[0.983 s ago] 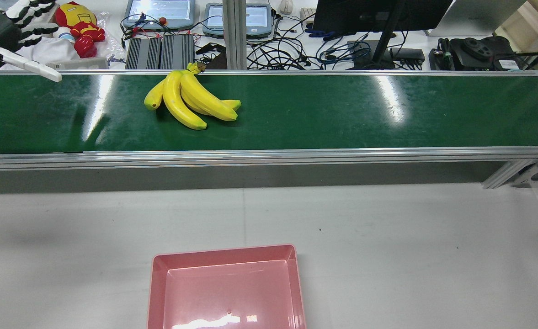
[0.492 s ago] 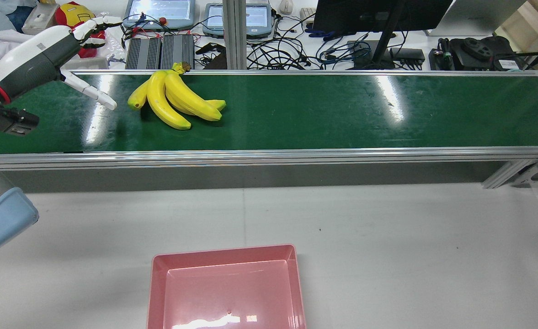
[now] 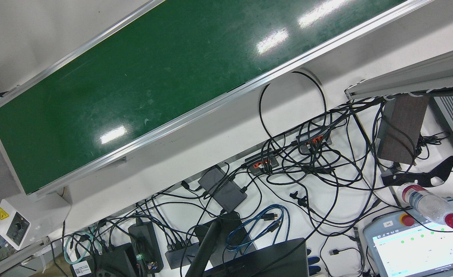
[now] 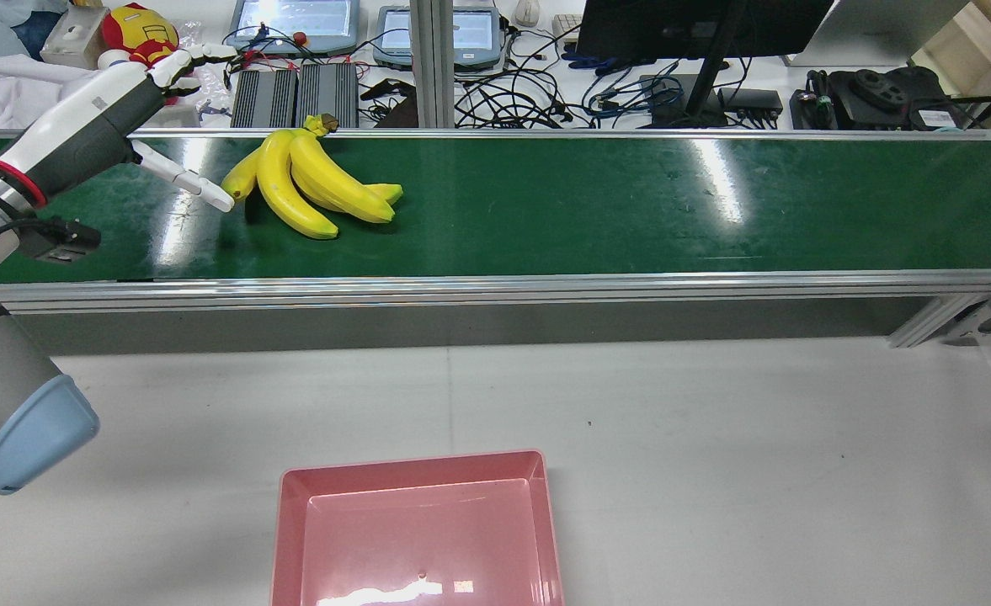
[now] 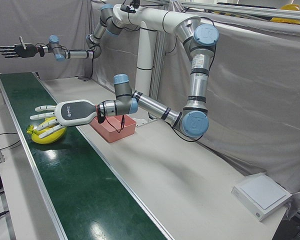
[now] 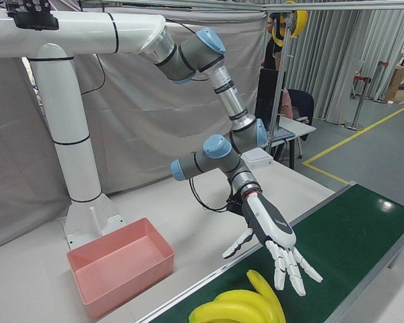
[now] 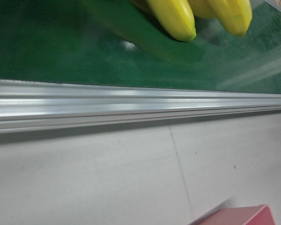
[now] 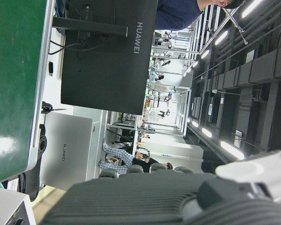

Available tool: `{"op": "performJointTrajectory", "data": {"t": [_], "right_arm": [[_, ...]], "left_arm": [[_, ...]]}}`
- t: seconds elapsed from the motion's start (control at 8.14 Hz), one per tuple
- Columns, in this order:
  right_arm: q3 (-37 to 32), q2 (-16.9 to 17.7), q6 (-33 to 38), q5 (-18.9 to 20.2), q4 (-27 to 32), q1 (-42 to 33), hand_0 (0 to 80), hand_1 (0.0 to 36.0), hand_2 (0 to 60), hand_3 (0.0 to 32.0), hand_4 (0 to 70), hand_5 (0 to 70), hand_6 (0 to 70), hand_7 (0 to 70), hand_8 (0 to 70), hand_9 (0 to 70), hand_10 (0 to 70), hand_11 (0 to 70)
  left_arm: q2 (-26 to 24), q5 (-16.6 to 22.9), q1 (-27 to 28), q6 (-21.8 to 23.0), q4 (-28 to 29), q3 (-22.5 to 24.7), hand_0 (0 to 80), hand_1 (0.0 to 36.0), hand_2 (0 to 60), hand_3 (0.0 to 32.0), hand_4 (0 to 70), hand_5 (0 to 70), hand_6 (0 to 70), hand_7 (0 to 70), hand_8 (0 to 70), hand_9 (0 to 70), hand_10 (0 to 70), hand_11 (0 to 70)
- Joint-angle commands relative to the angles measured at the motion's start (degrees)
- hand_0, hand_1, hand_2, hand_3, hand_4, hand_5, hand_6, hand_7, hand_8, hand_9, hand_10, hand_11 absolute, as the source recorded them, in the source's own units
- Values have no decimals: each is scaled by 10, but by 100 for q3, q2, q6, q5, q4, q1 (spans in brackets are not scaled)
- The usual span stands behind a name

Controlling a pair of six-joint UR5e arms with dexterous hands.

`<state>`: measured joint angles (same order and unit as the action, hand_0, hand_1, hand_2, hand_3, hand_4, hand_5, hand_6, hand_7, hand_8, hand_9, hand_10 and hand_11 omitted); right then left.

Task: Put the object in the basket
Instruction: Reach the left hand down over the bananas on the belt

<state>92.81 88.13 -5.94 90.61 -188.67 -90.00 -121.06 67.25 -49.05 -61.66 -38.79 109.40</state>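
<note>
Yellow plastic banana bunch [image 4: 310,189] sits on the green belt [image 4: 596,206] near its far-left edge, ungrasped. Left hand [image 4: 137,114] hovers beside it, fingers spread. Shallow pink basket [image 4: 415,530] is empty, so everything's left.

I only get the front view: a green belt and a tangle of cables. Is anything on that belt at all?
Observer: Yes, a bunch of bananas lies on the belt, toward the robot's left end.
Visitor: Is a hand near it?
Observer: The left hand is open beside the bunch with its fingers spread. I cannot tell whether it touches.
Visitor: Where should the bananas go?
Observer: A pink basket sits empty on the white table, on the robot's side of the belt.
</note>
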Motion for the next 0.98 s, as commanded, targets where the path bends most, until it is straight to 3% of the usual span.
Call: {"op": "performJointTrajectory", "data": {"t": [0.0, 0.25, 0.86], "right_arm": [[0, -7, -3, 0, 5, 0, 0, 0, 0, 0, 0, 0, 0, 0, 0, 0, 0, 0], [0, 2, -3, 0, 5, 0, 0, 0, 0, 0, 0, 0, 0, 0, 0, 0, 0, 0], [0, 2, -3, 0, 5, 0, 0, 0, 0, 0, 0, 0, 0, 0, 0, 0, 0, 0]], "left_arm": [[-425, -151, 88, -110, -24, -802, 557, 150, 0, 202, 0, 170, 25, 63, 156, 97, 0, 0], [-778, -151, 88, -110, 99, -1410, 545, 141, 0, 206, 0, 163, 24, 66, 164, 101, 0, 0], [-700, -151, 97, -110, 239, -1456, 543, 151, 0, 194, 0, 196, 31, 74, 164, 116, 0, 1]]}}
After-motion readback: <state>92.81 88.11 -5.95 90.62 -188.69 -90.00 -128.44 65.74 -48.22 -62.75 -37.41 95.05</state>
